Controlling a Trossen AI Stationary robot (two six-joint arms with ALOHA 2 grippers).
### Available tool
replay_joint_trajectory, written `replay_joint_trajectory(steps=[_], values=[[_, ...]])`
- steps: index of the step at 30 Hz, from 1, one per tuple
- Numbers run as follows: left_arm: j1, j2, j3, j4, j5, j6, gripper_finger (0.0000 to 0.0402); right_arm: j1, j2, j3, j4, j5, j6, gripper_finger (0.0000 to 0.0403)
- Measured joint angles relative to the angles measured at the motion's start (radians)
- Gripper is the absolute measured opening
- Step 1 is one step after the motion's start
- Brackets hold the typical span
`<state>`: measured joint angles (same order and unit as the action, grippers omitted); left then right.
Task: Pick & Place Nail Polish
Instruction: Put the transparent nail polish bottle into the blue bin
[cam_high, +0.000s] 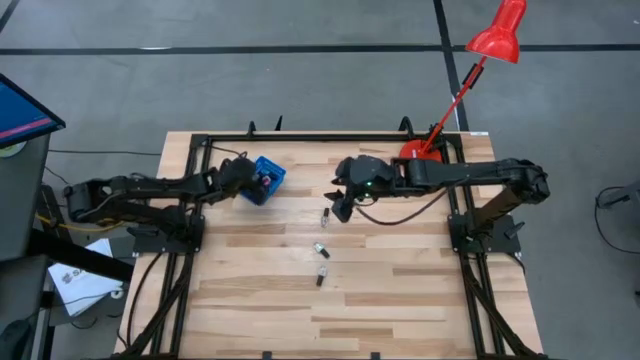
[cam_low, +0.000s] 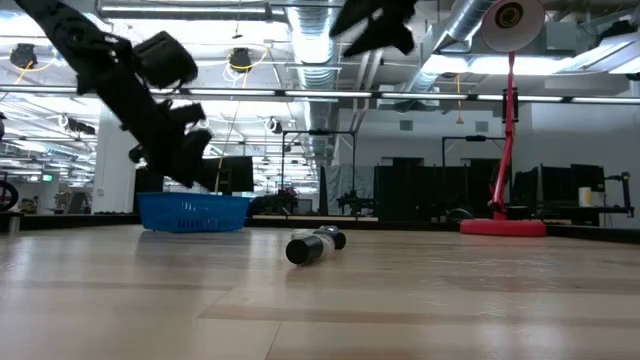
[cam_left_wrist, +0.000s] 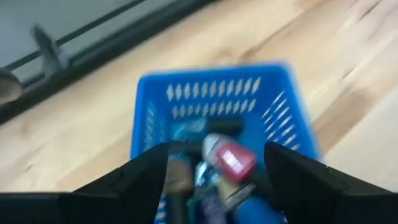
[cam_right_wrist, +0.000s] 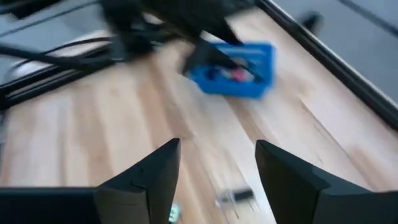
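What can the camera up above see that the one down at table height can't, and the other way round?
Only the high view shows the whole wooden table, three small nail polish bottles lying loose on it, and both arms from base to hand: the left hand over the blue bin, the right hand above the bottles.

Only the low view shows the room behind, its ceiling lights and pipes, and one bottle on its side close up.

Both show the bin, the red lamp and both arms.
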<state>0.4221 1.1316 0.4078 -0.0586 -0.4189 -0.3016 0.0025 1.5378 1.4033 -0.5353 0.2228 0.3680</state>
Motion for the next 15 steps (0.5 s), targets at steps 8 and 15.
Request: replay_joint_trajectory(steps=[8, 15], values=[[-0.022, -0.154, 0.103, 0.011, 0.083, -0.003, 0.0265, -0.007, 0.138, -0.001, -0.102, 0.066, 0.371, 0.0216], [-0.045, -0.319, 0.136, 0.015, 0.085, -0.031, 0.0265, -0.028, 0.315, -0.001, -0.096, 0.027, 0.505, 0.0214]])
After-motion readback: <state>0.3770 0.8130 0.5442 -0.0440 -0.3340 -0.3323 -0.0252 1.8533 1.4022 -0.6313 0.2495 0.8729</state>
